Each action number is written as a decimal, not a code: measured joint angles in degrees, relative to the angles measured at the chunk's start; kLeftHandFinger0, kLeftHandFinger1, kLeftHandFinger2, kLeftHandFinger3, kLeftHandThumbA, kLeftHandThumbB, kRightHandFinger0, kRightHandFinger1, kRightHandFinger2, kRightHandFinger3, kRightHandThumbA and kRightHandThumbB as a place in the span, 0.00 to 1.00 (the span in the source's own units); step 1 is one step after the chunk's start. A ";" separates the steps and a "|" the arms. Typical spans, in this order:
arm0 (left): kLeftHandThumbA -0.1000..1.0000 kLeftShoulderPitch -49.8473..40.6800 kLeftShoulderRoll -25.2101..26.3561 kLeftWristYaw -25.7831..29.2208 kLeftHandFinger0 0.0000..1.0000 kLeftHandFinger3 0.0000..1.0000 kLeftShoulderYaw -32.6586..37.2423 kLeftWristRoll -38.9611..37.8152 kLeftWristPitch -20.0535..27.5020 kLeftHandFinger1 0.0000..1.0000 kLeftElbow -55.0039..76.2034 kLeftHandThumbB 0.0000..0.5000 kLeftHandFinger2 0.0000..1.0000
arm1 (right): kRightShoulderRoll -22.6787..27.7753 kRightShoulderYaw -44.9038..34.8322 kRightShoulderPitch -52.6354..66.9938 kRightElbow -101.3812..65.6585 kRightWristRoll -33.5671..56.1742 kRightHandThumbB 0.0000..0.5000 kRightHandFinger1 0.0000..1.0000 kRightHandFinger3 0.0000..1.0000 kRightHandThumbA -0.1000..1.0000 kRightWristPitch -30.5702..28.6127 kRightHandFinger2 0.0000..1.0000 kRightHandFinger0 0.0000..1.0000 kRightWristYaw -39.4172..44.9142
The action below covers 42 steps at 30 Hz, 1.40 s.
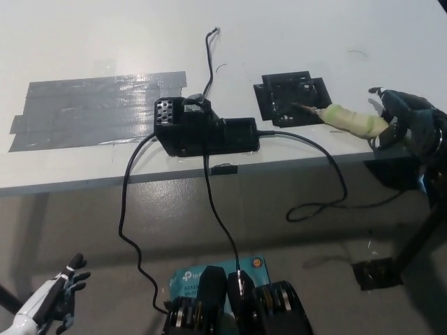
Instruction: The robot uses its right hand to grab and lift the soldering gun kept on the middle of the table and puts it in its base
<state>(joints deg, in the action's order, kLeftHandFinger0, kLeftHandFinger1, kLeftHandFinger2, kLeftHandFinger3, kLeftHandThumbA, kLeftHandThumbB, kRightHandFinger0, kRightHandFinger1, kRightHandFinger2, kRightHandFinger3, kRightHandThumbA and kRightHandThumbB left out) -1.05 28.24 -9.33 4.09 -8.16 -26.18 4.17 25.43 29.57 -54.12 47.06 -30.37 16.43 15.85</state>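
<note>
Right hand [405, 122] closed around the iron's [349, 120] pale handle, tip resting at the black base [292, 99] on the tabletop [279, 35]; light and stiff, though its trailing cord may tug; grip the handle only; left hand [56, 301] idle low, fingers spread.

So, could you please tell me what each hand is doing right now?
Left hand: open, resting low.
Right hand: shut on the pale green-handled soldering gun.
</note>
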 measured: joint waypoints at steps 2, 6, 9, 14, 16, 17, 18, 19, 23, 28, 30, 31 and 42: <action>1.00 0.01 0.05 -0.10 1.00 1.00 0.19 0.13 0.00 1.00 0.00 0.00 1.00 | -0.04 -0.62 0.30 0.29 0.02 0.00 0.10 1.00 0.29 -0.78 0.27 0.09 -0.27; 1.00 -0.02 0.05 -0.15 1.00 1.00 0.48 0.39 0.01 1.00 0.19 0.01 1.00 | -0.05 -1.22 0.50 0.54 -0.01 0.06 0.15 1.00 0.29 -1.76 0.37 0.11 -0.39; 1.00 0.01 0.18 -0.75 1.00 1.00 0.67 0.64 0.00 1.00 0.25 0.04 1.00 | -0.05 -1.61 0.63 0.63 -0.01 0.13 0.26 1.00 0.38 -2.19 0.44 0.18 -0.41; 1.00 0.31 0.98 -2.02 1.00 1.00 1.82 0.98 -0.01 1.00 0.25 0.14 1.00 | -0.06 -1.36 0.70 0.38 -0.23 0.07 0.13 1.00 0.48 -1.98 0.40 0.03 -0.23; 1.00 0.52 1.42 -2.42 1.00 1.00 2.16 1.12 -0.01 1.00 0.28 0.17 1.00 | -0.06 -1.10 0.75 0.11 -0.47 0.00 0.07 1.00 0.49 -1.93 0.37 0.00 -0.22; 1.00 0.61 1.63 -2.68 1.00 1.00 2.30 1.17 -0.01 1.00 0.32 0.19 1.00 | -0.05 -0.55 0.70 0.13 -0.76 0.00 0.10 1.00 0.48 -1.95 0.42 0.00 -0.22; 1.00 0.71 1.83 -2.92 1.00 1.00 2.45 1.21 -0.01 1.00 0.39 0.21 1.00 | -0.04 0.24 0.56 0.22 -1.35 0.00 0.08 1.00 0.48 -1.96 0.40 0.00 -0.22; 1.00 0.83 1.93 -3.11 1.00 1.00 2.57 1.26 -0.01 1.00 0.45 0.22 1.00 | -0.04 0.84 0.44 0.38 -1.85 0.00 0.10 1.00 0.48 -1.96 0.41 0.00 -0.23; 1.00 1.82 2.37 -3.78 1.00 1.00 4.02 2.25 -0.01 1.00 0.46 0.15 1.00 | -0.15 6.25 -1.43 2.00 -5.29 0.09 0.15 1.00 0.41 -1.88 0.55 0.01 -0.11; 1.00 2.81 3.26 -4.63 1.00 1.00 6.05 3.86 -0.02 1.00 0.67 0.14 1.00 | -0.88 12.67 -3.85 3.72 -9.76 0.23 0.40 1.00 0.36 -1.46 0.64 0.28 0.40; 1.00 2.85 3.26 -5.07 1.00 1.00 6.55 4.46 -0.02 1.00 0.77 0.19 1.00 | -1.21 14.80 -4.39 4.00 -11.49 0.25 0.40 1.00 0.44 -1.52 0.61 0.27 0.41; 1.00 2.85 3.26 -5.21 1.00 1.00 6.76 4.64 -0.02 1.00 0.77 0.20 1.00 | -1.38 15.74 -4.57 4.27 -12.38 0.24 0.40 1.00 0.45 -1.48 0.61 0.26 0.36; 1.00 4.07 3.21 -7.45 1.00 1.00 8.12 5.49 -0.03 0.99 0.79 0.40 1.00 | -4.79 21.24 -6.54 9.52 -19.84 0.12 0.13 1.00 0.40 0.24 0.45 0.01 0.39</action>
<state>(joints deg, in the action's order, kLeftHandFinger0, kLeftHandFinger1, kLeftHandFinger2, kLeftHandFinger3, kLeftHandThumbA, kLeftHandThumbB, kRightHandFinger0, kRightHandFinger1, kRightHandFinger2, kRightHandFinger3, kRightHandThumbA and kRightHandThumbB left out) 3.02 31.45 -16.78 12.21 -2.67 -26.21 4.96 20.64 50.81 -60.66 56.58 -50.21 16.67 16.24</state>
